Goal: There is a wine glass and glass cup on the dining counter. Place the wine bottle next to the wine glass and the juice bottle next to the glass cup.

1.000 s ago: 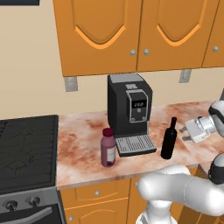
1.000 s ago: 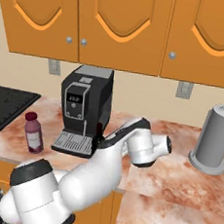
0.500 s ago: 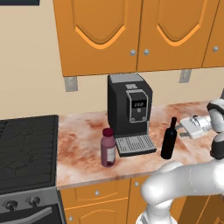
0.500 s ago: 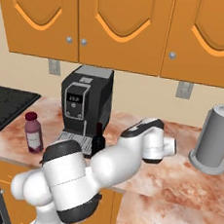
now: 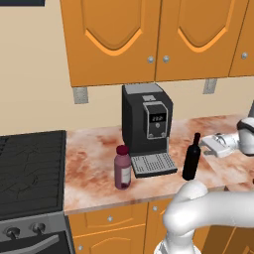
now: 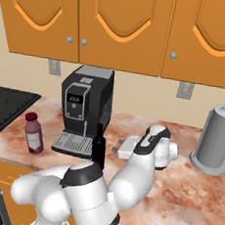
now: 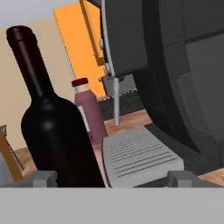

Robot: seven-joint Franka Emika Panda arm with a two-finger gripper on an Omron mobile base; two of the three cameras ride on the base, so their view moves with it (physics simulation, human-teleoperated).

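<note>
Gripper (image 5: 208, 144): lay level, fingers spread apart and empty, tips pointing at the wine bottle (image 5: 191, 158) from just beside it.
Wine bottle: upright on the worktop, directly ahead of the fingers, left of centre between them in the hand view, untouched.
Change: over the last second the hand had closed in on the bottle; the grasp looked imminent.
Juice bottle (image 5: 122, 167): beyond the wine bottle, past the coffee machine (image 5: 146, 130) drip tray, waiting its turn.
</note>
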